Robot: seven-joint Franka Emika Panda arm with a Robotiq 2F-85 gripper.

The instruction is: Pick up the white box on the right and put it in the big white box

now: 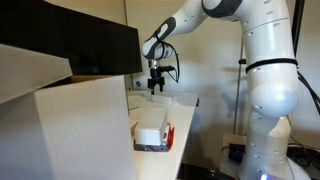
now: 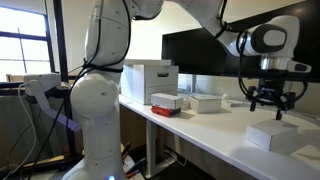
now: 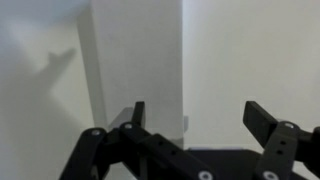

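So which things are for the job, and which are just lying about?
For the job: small white rectangular box near the pincer; big white open cardboard box.
Just lying about: red-edged white box; flat white box; black monitor.

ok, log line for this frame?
phase: pre-grasp | gripper: open, empty, above table | white box: on table, ungrasped | big white box: apart from gripper
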